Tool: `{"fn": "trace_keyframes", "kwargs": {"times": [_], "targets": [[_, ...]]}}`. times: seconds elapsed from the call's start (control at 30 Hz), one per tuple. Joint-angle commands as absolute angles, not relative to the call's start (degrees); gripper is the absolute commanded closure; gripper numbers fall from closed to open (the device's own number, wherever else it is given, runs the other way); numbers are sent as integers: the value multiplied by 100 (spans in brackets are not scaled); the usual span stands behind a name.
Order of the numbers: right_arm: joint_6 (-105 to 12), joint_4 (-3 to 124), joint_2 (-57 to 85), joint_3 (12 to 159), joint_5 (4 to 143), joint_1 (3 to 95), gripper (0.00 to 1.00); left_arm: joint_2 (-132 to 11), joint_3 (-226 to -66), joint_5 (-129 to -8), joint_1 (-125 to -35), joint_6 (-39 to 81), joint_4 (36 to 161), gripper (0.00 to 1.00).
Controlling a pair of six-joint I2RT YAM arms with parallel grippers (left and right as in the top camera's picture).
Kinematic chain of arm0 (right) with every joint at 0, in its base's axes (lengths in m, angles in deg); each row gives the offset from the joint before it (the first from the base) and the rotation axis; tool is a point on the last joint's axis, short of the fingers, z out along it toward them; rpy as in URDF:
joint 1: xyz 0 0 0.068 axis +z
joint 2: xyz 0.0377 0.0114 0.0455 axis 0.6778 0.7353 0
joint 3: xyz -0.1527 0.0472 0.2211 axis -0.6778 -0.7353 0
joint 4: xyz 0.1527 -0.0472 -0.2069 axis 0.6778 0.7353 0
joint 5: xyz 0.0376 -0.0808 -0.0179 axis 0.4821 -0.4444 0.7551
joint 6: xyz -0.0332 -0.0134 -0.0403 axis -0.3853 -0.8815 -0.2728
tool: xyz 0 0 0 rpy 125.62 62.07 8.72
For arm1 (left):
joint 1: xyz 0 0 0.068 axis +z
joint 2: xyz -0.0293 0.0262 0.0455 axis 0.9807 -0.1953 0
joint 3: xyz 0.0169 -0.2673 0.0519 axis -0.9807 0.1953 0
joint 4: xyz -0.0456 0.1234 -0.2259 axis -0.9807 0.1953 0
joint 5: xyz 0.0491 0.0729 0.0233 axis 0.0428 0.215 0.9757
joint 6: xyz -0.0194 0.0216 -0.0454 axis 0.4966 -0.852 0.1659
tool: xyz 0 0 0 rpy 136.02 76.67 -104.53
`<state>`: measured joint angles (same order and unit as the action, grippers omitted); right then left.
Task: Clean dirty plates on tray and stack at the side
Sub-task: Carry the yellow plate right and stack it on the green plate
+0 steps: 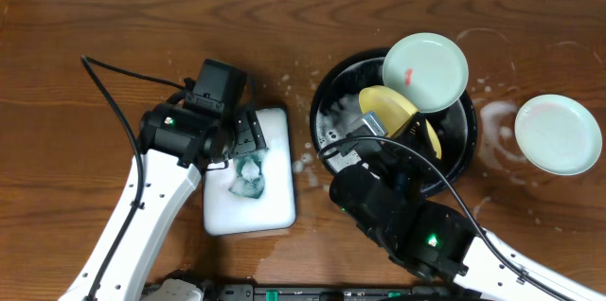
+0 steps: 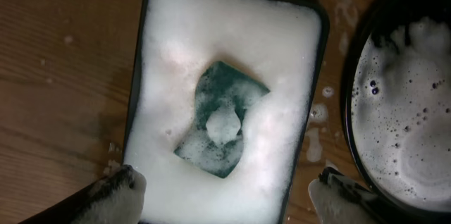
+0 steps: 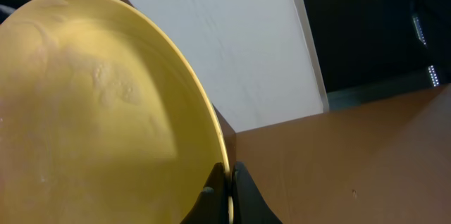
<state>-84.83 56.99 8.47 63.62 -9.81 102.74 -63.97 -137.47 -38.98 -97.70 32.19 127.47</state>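
Note:
The yellow plate [image 1: 396,109] is tilted up on edge over the black tray [image 1: 462,140], wet and sudsy. My right gripper [image 1: 409,138] is shut on its rim; in the right wrist view the fingers [image 3: 230,182] pinch the edge of the yellow plate [image 3: 91,111]. A mint-green plate [image 1: 426,72] with a red smear leans on the tray's far rim. Another mint-green plate [image 1: 559,133] lies flat on the table to the right. My left gripper [image 1: 248,154] hovers open over a green sponge [image 2: 222,118], its fingertips [image 2: 120,192] spread wide and holding nothing.
The sponge lies in a black rectangular foam-filled dish [image 1: 275,202] left of the tray. Foamy water fills the tray's bottom [image 2: 409,111]. Suds and wet patches spot the wooden table [image 1: 497,116] between tray and right plate. A black cable [image 1: 114,74] runs at the left.

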Motion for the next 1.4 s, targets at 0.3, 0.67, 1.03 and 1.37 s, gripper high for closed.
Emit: {"fn": "trace_keyframes", "kwargs": {"times": [0.3, 0.67, 1.03, 1.37], "targets": [[-7788, 5727, 1114, 6476, -349, 9656, 99, -6384, -13830, -3882, -9746, 3165, 12762, 17], [-7720, 5701, 1551, 6476, -290, 9509, 99, -6384, -13830, -3882, -9746, 3165, 12762, 17], [-6649, 5731, 1551, 6476, 420, 9127, 99, -6384, -13830, -3882, -9746, 3165, 12762, 17], [-4785, 6223, 1116, 6985, 5950, 6122, 99, -6384, -13830, -3882, -9746, 3165, 12762, 17]]}}
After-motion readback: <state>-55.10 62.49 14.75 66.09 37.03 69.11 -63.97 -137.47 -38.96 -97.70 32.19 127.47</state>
